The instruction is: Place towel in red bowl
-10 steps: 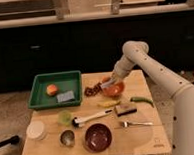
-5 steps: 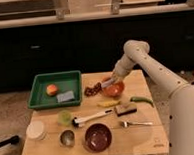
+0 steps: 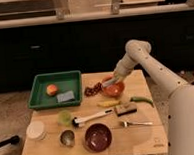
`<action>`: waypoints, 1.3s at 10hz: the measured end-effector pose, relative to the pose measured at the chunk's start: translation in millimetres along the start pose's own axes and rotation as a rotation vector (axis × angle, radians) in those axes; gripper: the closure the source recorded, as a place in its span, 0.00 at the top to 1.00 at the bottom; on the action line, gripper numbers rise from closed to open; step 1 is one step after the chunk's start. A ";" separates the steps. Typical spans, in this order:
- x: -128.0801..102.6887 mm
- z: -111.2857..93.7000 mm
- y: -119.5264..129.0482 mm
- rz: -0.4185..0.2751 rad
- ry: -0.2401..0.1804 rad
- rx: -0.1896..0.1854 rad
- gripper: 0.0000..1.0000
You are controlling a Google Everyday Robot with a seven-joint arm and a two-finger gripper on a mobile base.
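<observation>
Counter of light wood [image 3: 145, 139] under everything. White robot arm [image 3: 155, 73] reaching down from right. Small shallow orange-red round bowl [image 3: 117, 91] at back middle. Gripper [image 3: 110, 83] low over bowl's back rim; open or closed, cannot tell. Small floppy grey-blue towel [image 3: 109, 81] at gripper tip, above bowl.

Light wooden table [image 3: 140, 139], centre to lower frame. On it: green tray [image 3: 66, 83] upper left. Dark red berry cluster [image 3: 93, 89] just left of red bowl [image 3: 115, 91], upper middle. Yellow item [image 3: 108, 104], brown block [image 3: 126, 108] and green pepper [image 3: 142, 100] below the bowl. Fork [image 3: 136, 123] lower right. White-handled tool [image 3: 93, 116] centre. Green cup [image 3: 64, 117], white tub [image 3: 35, 130], metal cup [image 3: 67, 138], maroon bowl [image 3: 98, 137] lower left. Gripper [image 3: 110, 82] over red bowl's back rim.
</observation>
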 end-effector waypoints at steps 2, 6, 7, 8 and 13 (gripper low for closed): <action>3.3 0.5 -3.0 0.001 -0.003 0.003 0.37; 9.0 -3.1 2.2 0.006 -0.003 0.002 0.60; 9.5 -2.7 -0.6 0.006 -0.004 0.004 0.62; 8.6 -2.1 -5.9 0.003 -0.006 0.006 0.62; 16.6 -3.3 -5.5 0.005 -0.009 0.005 0.28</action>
